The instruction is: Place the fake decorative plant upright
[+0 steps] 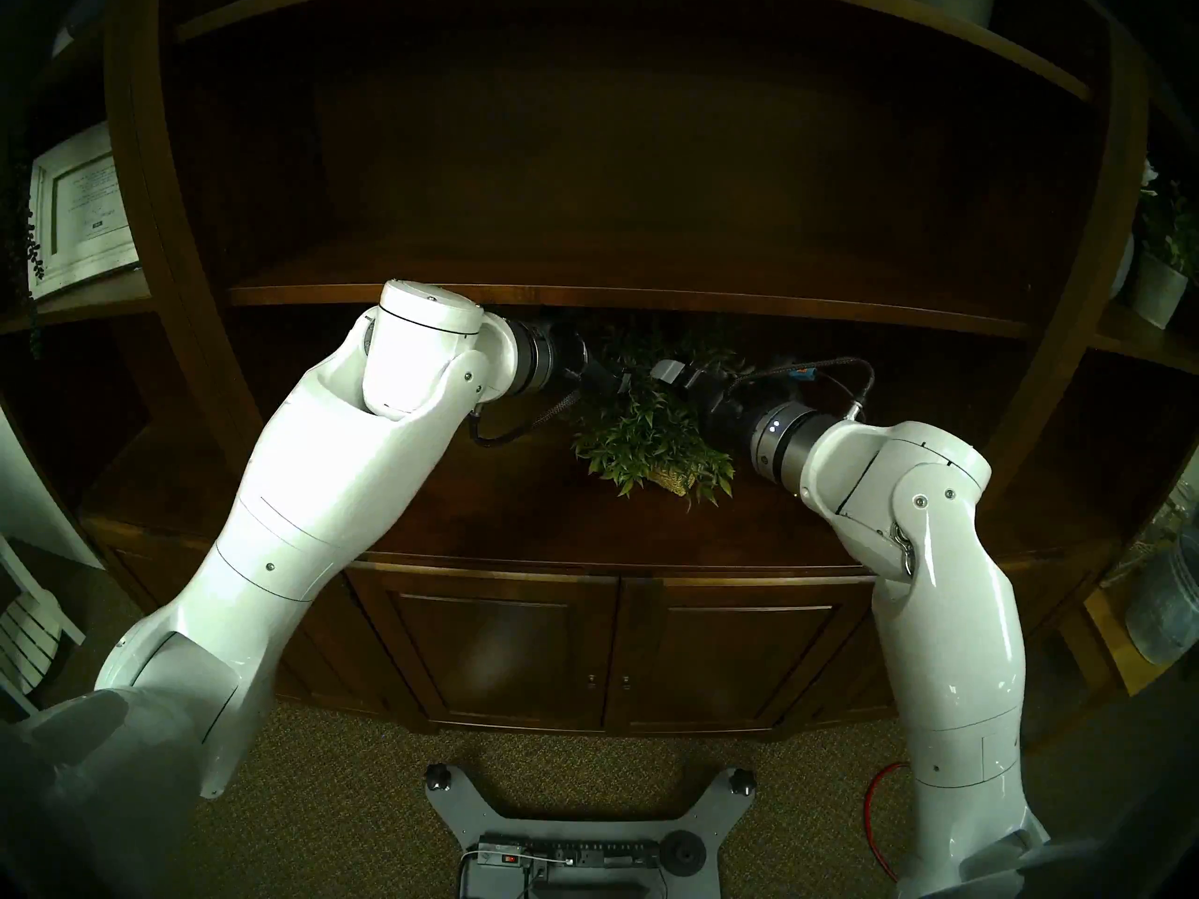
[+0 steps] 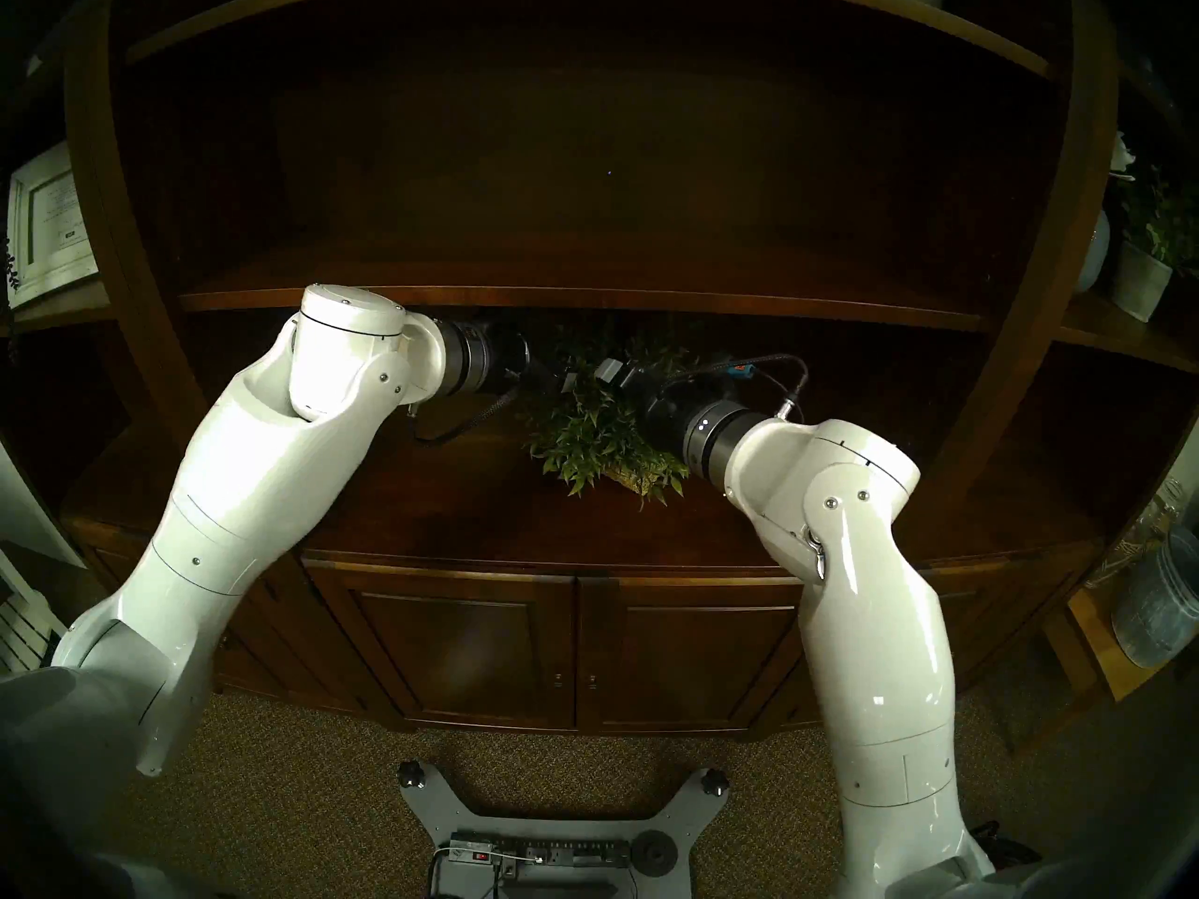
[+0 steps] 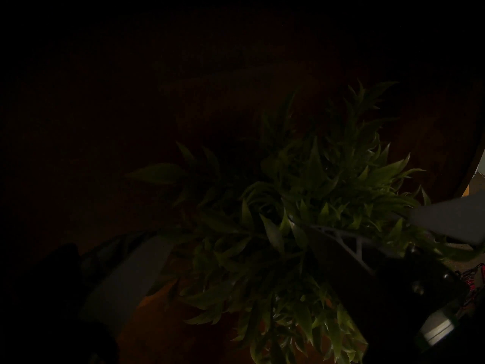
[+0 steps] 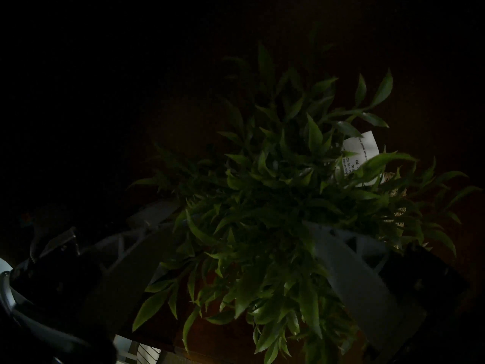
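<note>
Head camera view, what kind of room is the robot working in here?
Probably a home living room or study. A dark wooden shelving unit with cabinet doors below stands on carpet, and decor sits around it: a framed document and a potted flowering plant on side shelves.

A: Where do the head views sit?

B: High up, side by side, looking down and forward into the dark wooden cabinet [image 1: 584,534]; the right eye's picture is shifted slightly. Both take in the two arms and the fake decorative plant [image 1: 649,437] on the shelf.

A: And the wrist cameras?

B: Very close, nearly inside the leaves (both are very dark). The left wrist faces the plant [image 3: 301,224] from one side, the right wrist from the other [image 4: 275,198]; the foliage is what all four share.
</note>
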